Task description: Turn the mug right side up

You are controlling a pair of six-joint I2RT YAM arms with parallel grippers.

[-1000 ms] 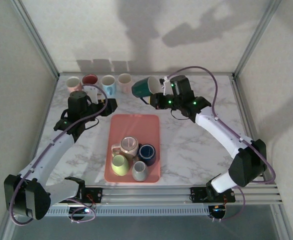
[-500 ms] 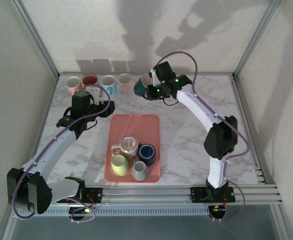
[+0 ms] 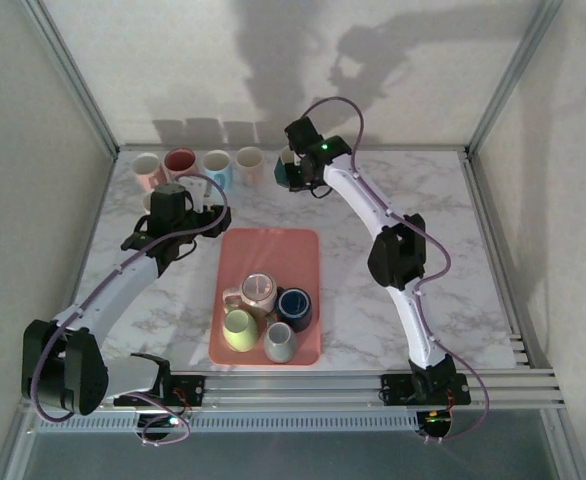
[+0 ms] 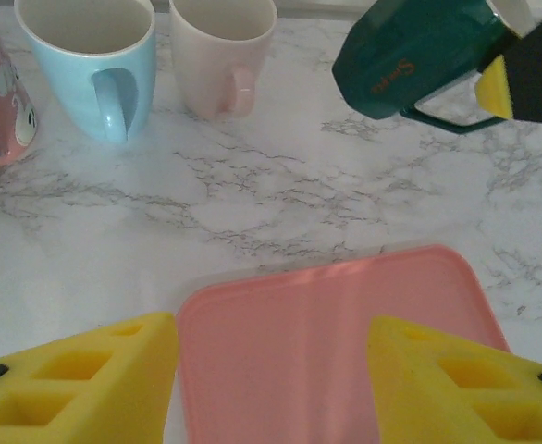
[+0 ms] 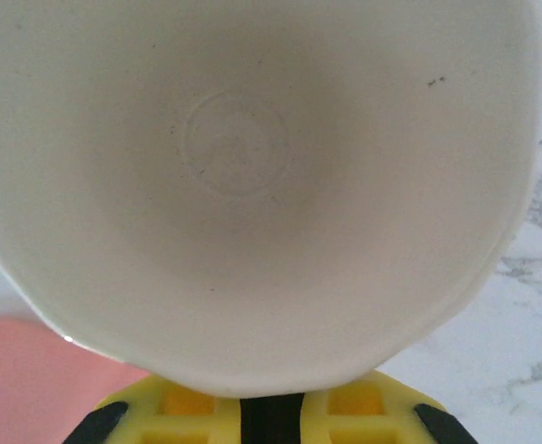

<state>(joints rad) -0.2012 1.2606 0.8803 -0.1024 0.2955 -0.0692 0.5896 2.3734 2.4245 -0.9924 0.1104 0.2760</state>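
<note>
The left gripper (image 4: 271,375) hangs with its yellow foam fingers spread and empty over a corner of the smooth pink plastic tray (image 4: 326,342), and it is probably best left clear of the work. Further right, the dark green glazed mug (image 4: 410,51) hangs tilted, handle down, close over the marble-patterned table (image 4: 280,194) at the back, near the pale pink mug (image 4: 220,51). The right gripper (image 5: 271,407) pinches its slick, thin handle, so the wrist should roll slowly until the round base faces down, then lower it flat before letting go.
</note>
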